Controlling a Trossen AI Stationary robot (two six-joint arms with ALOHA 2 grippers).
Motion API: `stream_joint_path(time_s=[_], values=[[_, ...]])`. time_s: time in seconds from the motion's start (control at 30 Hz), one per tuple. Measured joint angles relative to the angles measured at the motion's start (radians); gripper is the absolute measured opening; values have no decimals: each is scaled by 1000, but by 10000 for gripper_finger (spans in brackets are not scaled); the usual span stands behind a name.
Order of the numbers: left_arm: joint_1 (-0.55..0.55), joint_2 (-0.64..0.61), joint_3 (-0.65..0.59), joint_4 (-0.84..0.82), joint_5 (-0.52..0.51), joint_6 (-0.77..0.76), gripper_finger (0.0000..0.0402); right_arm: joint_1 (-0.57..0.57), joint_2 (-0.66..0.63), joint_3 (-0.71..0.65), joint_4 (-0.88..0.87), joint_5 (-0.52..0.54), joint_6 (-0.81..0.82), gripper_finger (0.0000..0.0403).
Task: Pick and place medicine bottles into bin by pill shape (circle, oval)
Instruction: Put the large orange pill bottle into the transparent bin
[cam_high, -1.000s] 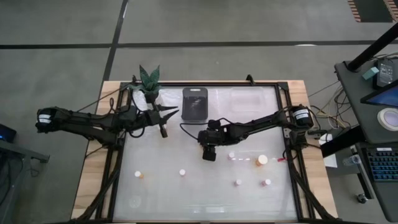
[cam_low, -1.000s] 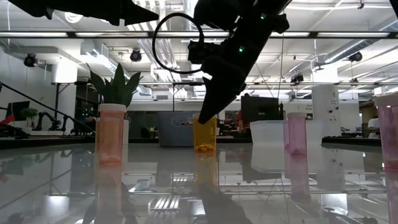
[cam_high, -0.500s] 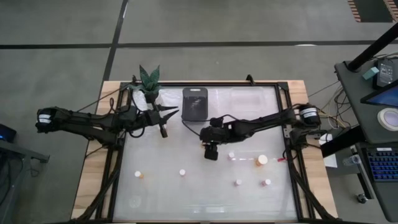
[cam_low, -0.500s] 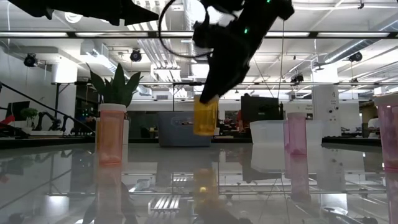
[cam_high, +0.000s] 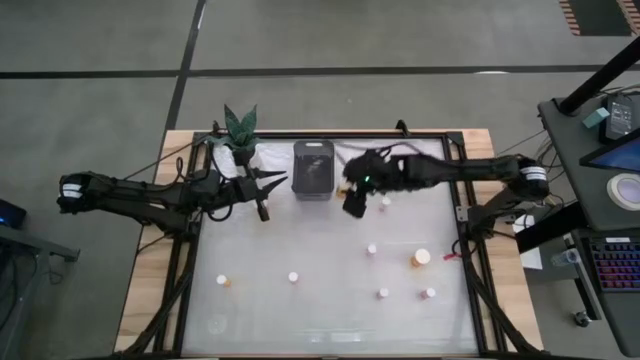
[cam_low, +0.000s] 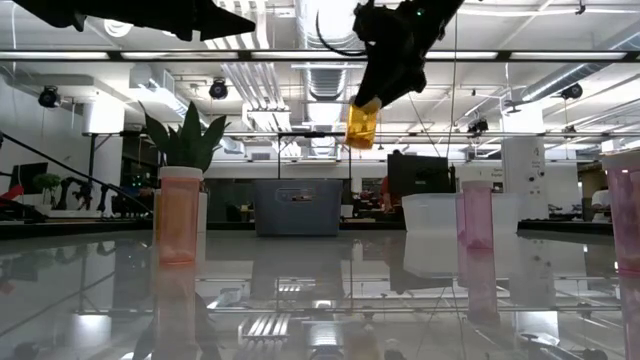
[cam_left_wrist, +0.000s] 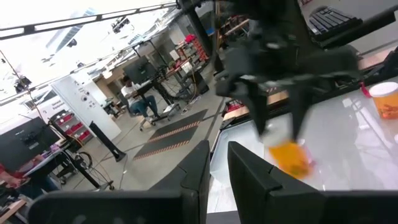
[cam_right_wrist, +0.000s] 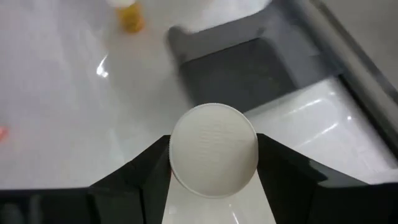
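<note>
One orange medicine bottle (cam_low: 361, 125) hangs clamped by its white cap (cam_right_wrist: 213, 149) in my right tool (cam_high: 355, 203), well above the tabletop (cam_high: 320, 300) and just beside the dark bin (cam_high: 313, 168), with the clear bin (cam_high: 405, 160) behind. My left tool (cam_high: 264, 210), fingers shut on nothing, waits near the plant pot (cam_high: 240, 150). Several other bottles (cam_high: 421, 258) stand near the front. My worry: the cap grip slips mid-carry, or I release over the wrong bin.

Motion is blurring the orange bottle (cam_left_wrist: 290, 157); the pill shapes inside are staying too small to tell.
</note>
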Motion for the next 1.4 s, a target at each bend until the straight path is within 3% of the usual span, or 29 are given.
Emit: stream_joint_path(time_s=[0.67, 1.17, 1.4], values=[[0, 0, 0, -1, 0, 0, 42, -371, -44, -2, -91, 114, 104, 201], [0, 0, 0, -1, 0, 0, 42, -508, -60, -93, -98, 111, 110, 201], [0, 0, 0, -1, 0, 0, 42, -538, -60, -220, 35, 89, 138, 201]])
